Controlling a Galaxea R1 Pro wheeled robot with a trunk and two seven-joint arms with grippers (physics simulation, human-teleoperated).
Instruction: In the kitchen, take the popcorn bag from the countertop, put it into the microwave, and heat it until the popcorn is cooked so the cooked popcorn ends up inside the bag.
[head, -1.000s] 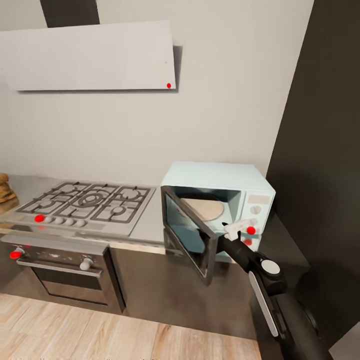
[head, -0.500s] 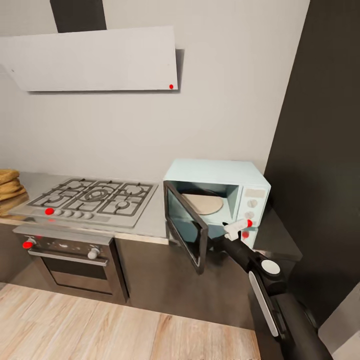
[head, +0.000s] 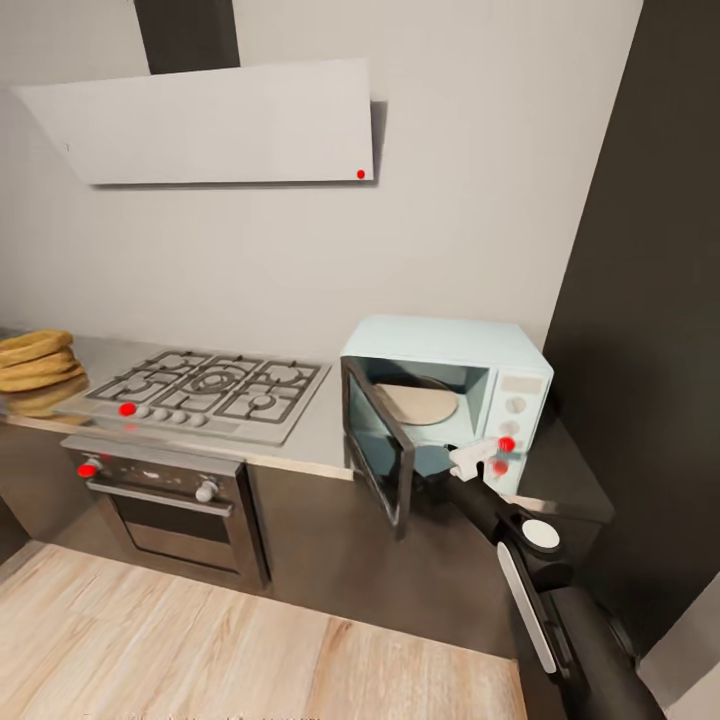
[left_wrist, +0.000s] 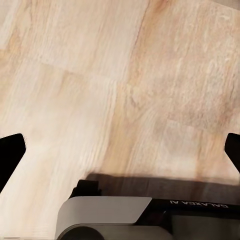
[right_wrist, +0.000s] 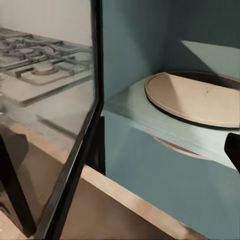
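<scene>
The pale-blue microwave (head: 445, 400) stands on the grey countertop (head: 322, 440) with its dark glass door (head: 378, 445) swung open toward me. A round tan turntable (head: 420, 403) lies bare inside the cavity (right_wrist: 200, 97). My right gripper (head: 482, 457) hovers just in front of the open cavity, beside the door's free edge, open and holding nothing; one black fingertip (right_wrist: 234, 150) shows in the right wrist view. A stack of tan bread rings (head: 35, 362) sits on the countertop at the far left, beyond the hob. My left gripper (left_wrist: 121, 150) hangs open over the wood floor.
A steel gas hob (head: 215, 385) with black grates lies between the bread stack and the microwave, over an oven (head: 175, 500). A white hood (head: 215, 120) hangs above. A tall dark cabinet (head: 650, 300) walls off the right side. Pale wood floor (head: 200, 640) lies in front.
The whole head view has shifted as the camera backed away and turned left, so more of the bread stack shows. The right gripper keeps its place by the open microwave door.
</scene>
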